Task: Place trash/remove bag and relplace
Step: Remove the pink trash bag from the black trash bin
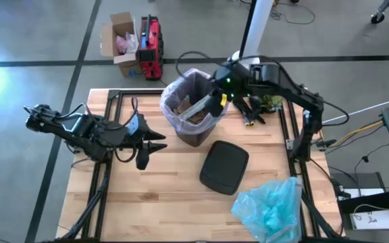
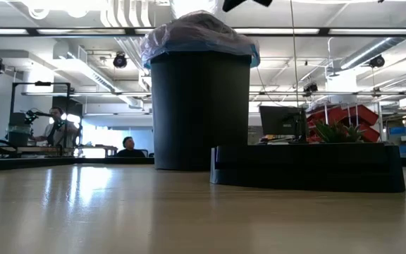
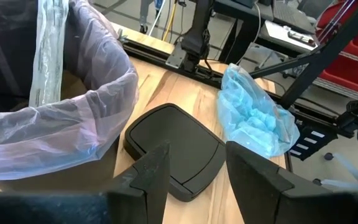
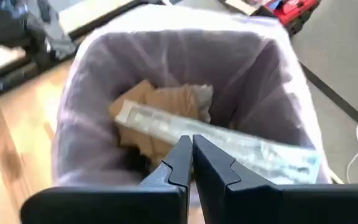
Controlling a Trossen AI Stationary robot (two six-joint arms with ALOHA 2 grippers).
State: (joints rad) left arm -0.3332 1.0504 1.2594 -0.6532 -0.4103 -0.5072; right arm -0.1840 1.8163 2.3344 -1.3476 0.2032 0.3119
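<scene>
A black bin point(image 1: 193, 128) lined with the pale pink bag point(image 1: 174, 94) stands at the table's far middle; it also shows in the low view point(image 2: 199, 106). Inside lie crumpled brown paper point(image 4: 160, 102) and a long clear wrapper point(image 4: 260, 152) that leans on the liner wall. My right gripper point(image 4: 192, 149) is shut, pointing down over the bin's right rim point(image 1: 216, 101). My left gripper point(image 1: 155, 143) is open and empty, left of the bin, above the table. The light blue bag point(image 1: 272, 206) lies crumpled at the near right corner. My right gripper's shut fingertips point(image 4: 182, 152) stand just above the middle of the long clear wrapper point(image 4: 229, 146), pointing down into the bin. I cannot tell whether they touch it.
The bin's black lid point(image 1: 224, 166) lies flat on the table in front of the bin, between it and the blue bag. A black-and-green clump point(image 1: 262, 106) lies at the far right. Black rails point(image 1: 292, 135) run along the table's edges.
</scene>
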